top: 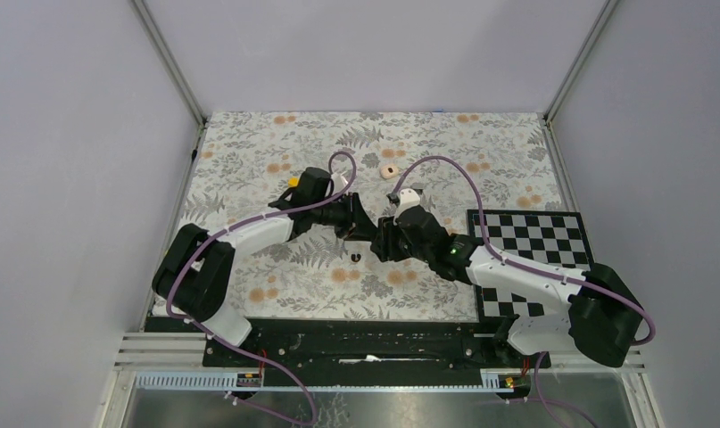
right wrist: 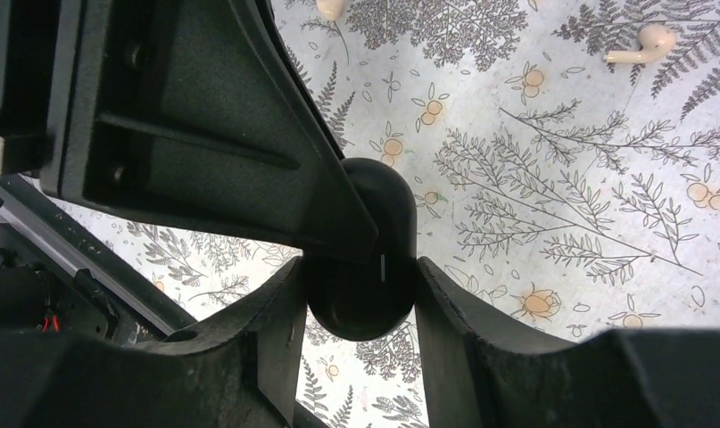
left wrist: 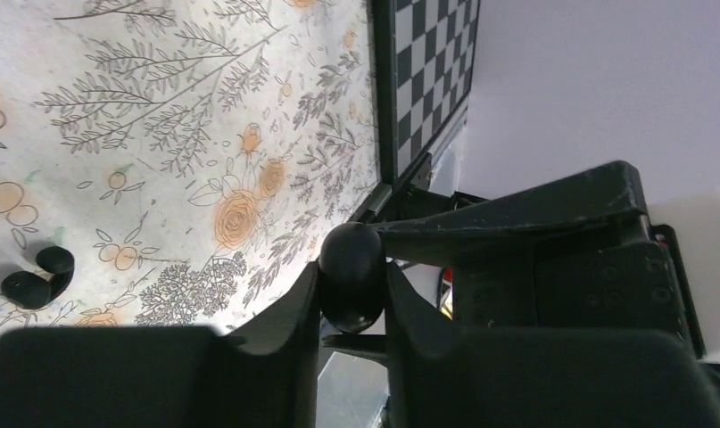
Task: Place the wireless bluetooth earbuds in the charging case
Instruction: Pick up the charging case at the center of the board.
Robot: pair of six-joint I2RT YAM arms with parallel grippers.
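Note:
The charging case, a glossy black pebble, hangs above the floral mat between both grippers. My left gripper is shut on it, a finger pressing each side. In the right wrist view the charging case sits between the fingers of my right gripper, also shut on it, and the left gripper's finger covers its top. From above, the left gripper and right gripper meet at mid-table and hide the case. The earbuds, two small black pieces touching, lie on the mat; from above the earbuds are just in front of the grippers.
A peach disc with a hole lies behind the grippers, and a small yellow object sits by the left wrist. A checkerboard covers the right of the mat. Two pale pieces lie on the mat in the right wrist view.

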